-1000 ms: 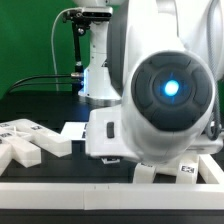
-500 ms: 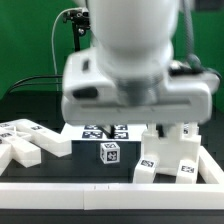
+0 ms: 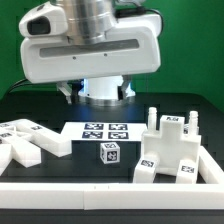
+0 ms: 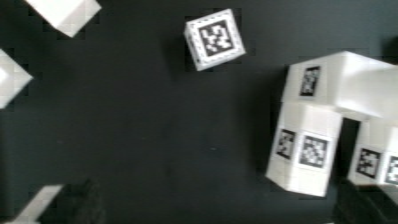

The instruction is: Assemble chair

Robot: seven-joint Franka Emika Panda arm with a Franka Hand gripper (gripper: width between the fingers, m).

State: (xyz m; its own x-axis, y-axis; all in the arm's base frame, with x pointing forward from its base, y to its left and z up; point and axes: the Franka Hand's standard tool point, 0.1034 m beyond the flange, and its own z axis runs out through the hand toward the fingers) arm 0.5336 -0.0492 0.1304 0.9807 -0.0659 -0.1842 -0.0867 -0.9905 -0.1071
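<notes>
Between chair (image 3: 172, 150) and loose bars (image 3: 30, 140) stands a tagged cube (image 3: 109, 152); end effector (image 4: 57, 205) opening unclear.

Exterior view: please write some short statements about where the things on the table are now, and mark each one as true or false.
1. The half-built chair stands at the exterior view's right. True.
2. The small cube lies on top of a heap of parts. False: it stands alone on the table, nearer the camera than the marker board.
3. The loose white pieces lie at the exterior view's left. True.
4. The marker board leans upright against the chair. False: it lies flat on the table, between the loose pieces and the chair.
</notes>
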